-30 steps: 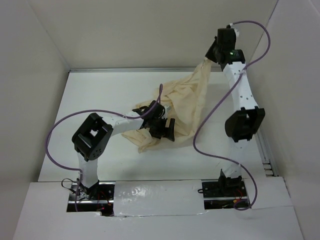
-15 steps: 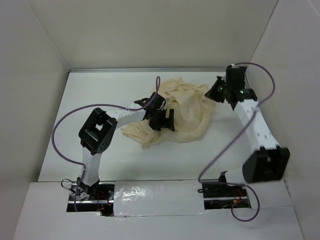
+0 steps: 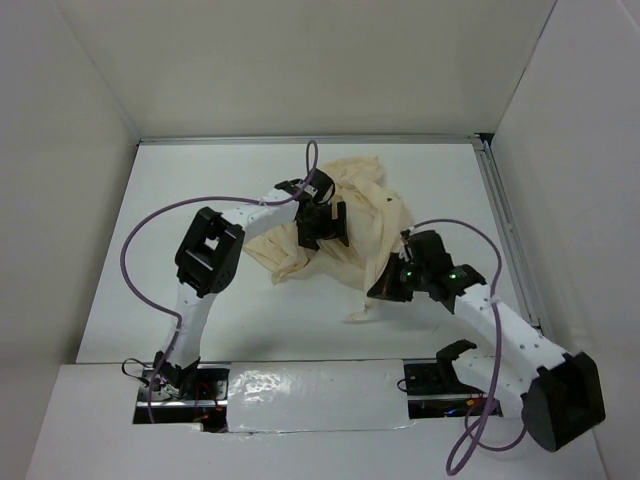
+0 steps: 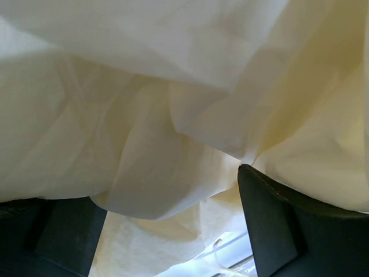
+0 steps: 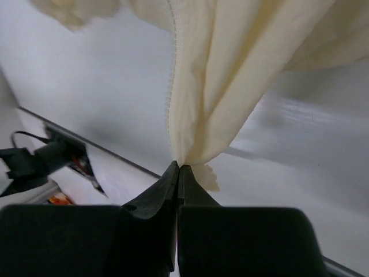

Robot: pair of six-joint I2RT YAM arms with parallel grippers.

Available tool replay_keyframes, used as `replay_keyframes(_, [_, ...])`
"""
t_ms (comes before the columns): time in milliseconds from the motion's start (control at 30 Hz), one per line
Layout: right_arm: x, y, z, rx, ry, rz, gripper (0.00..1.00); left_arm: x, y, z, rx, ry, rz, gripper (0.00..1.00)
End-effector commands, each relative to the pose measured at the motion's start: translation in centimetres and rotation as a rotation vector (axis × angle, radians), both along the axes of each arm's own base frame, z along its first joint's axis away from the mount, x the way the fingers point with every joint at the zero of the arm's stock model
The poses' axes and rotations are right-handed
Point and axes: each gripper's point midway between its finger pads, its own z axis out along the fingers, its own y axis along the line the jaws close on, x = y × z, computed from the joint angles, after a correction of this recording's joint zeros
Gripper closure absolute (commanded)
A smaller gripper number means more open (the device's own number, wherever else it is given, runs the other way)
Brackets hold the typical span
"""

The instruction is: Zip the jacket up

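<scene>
Your jacket [image 3: 375, 225] lies crumpled mid-table, with one edge stretching toward the near right. There your right gripper [image 3: 388, 288] is pressed together, pinching that cloth edge. Your left gripper [image 3: 322, 225] sits on the heap's left part, fingers spread wide with cloth sagging between them; white table [image 3: 200, 180], plain white walls [image 3: 300, 60] around.

The left arm reaches forward, left gripper [image 3: 323, 224] spread wide; the right arm lies low, right gripper [image 3: 386, 290] pinched shut on the jacket [image 3: 372, 215].
</scene>
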Motion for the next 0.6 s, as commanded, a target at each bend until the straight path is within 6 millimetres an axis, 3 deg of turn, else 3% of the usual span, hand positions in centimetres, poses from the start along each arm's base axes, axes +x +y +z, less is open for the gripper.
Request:
replay_keyframes(0, [0.4,1.5,-2.4,-0.017,0.061,-0.009,1.00,-1.0,0.7,1.3,0.002,0.034,0.036,0.01])
replay_keyframes(167, [0.8,2.4,-5.5,-0.128,0.103,0.053,1.00,-2.5,1.2,5.4,-0.039,-0.024,-0.030,0.01])
replay_keyframes(200, [0.9,2.3,-5.9,-0.147,0.106,0.057,1.00,-3.1,0.7,7.6,-0.071,-0.066,-0.057,0.01])
replay_keyframes(267, [1.1,1.5,-7.5,-0.212,0.139,0.034,1.00,-4.6,0.8,8.8,-0.068,-0.117,-0.099,0.01])
replay_keyframes(300, [1.3,1.2,-7.9,-0.232,0.143,0.029,1.00,-5.7,0.5,11.2,-0.089,-0.173,-0.125,0.01])
replay_keyframes(333, [1.2,0.9,-8.6,-0.257,0.163,0.016,1.00,-6.4,0.9,11.5,-0.071,-0.194,-0.133,0.01])
replay_keyframes(367, [1.4,0.6,-8.9,-0.277,0.161,0.007,1.00,-7.2,1.4,13.6,-0.087,-0.237,-0.130,0.01])
replay_keyframes(433, [1.8,0.4,-9.0,-0.286,0.150,0.002,1.00,-8.7,2.4,14.5,-0.075,-0.253,-0.132,0.01])
replay_keyframes(467, [2.0,0.4,-8.8,-0.288,0.139,0.003,1.00,-9.5,3.7,13.3,-0.037,-0.229,-0.097,0.01])
replay_keyframes(500, [2.2,0.5,-8.6,-0.284,0.127,0.006,1.00,-10.1,4.9,14.6,-0.038,-0.261,-0.060,0.01])
replay_keyframes(533, [2.2,0.5,-8.5,-0.284,0.125,0.007,1.00,-11.5,6.9,12.4,0.030,-0.203,-0.021,0.01])
replay_keyframes(567, [2.5,0.4,-8.2,-0.287,0.111,0.013,1.00,-12.1,8.3,12.7,0.038,-0.197,0.047,0.01])
